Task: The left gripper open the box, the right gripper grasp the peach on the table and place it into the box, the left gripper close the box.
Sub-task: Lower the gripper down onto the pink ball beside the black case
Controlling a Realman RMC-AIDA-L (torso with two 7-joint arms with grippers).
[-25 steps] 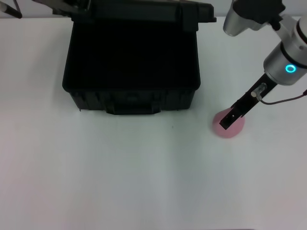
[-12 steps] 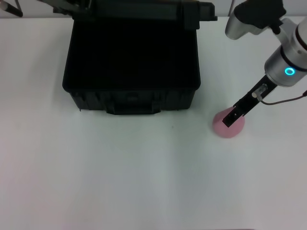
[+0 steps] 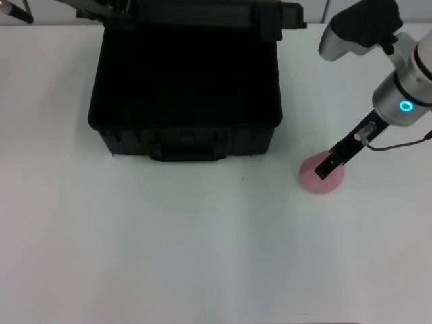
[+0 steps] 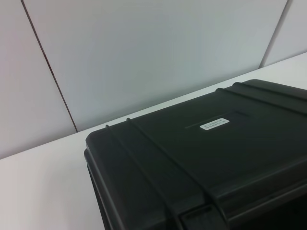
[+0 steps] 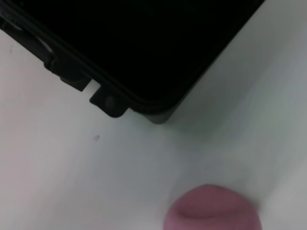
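The black box [image 3: 128, 140] stands open at the back left of the white table, its lid [image 3: 202, 13] raised at the far side and its inside dark. My left gripper [image 3: 101, 8] is at the lid's left end, at the top edge of the head view. The left wrist view shows the ribbed outside of the lid [image 4: 192, 158] with its white label [image 4: 214, 122]. The pink peach [image 3: 312, 181] lies on the table right of the box. My right gripper [image 3: 325, 169] reaches down onto its top. In the right wrist view the peach [image 5: 213, 211] sits close below the box corner [image 5: 144, 48].
The white table [image 3: 169, 256] stretches wide in front of the box and the peach. A small dark speck [image 3: 244, 179] marks it near the box's front right corner. A pale panelled wall [image 4: 144, 48] rises behind the table.
My right arm has shifted a little lower, its tip still over the peach. The peach and the box have not moved.
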